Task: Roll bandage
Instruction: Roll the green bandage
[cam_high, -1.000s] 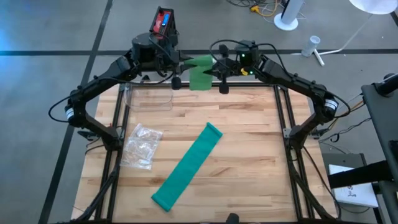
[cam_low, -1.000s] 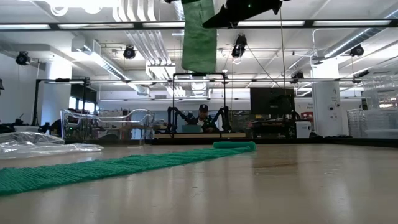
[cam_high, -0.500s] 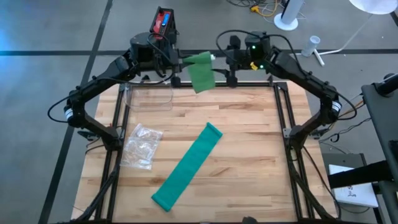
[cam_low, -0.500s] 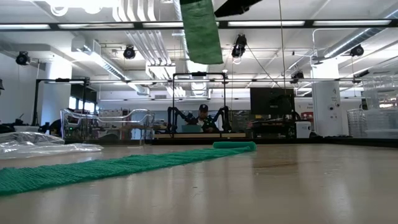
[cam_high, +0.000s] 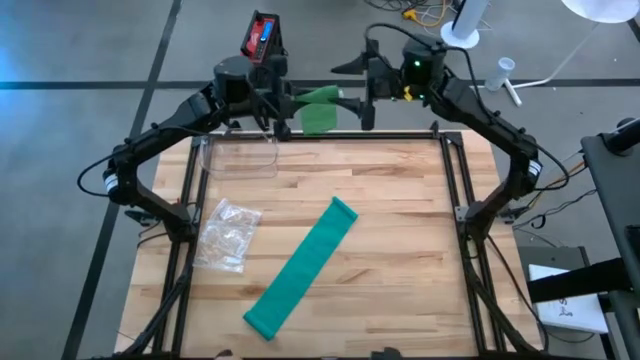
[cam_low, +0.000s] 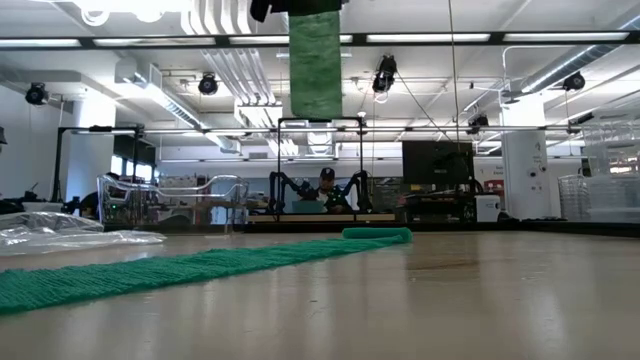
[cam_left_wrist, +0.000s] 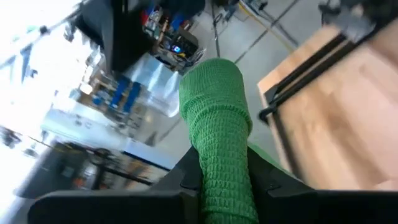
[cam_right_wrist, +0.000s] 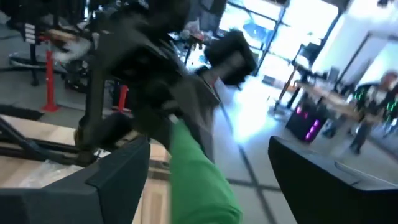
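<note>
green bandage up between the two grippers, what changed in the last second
The right gripper let go of the hanging green bandage, opened its jaws and moved up. The left gripper alone now holds the piece, which hangs straight in the low view. The unrolled green strip, the plastic bag and the clear container on the table lie as before.

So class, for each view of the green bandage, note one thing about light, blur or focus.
High view: even light, with a blue cast on the floor at left. Low view: ceiling strip lights glare, and the tabletop mirrors them as sheen. Left wrist view: the bandage weave is sharp, the room behind smeared. Right wrist view: everything is blurred, and bright windows wash out the background.
</note>
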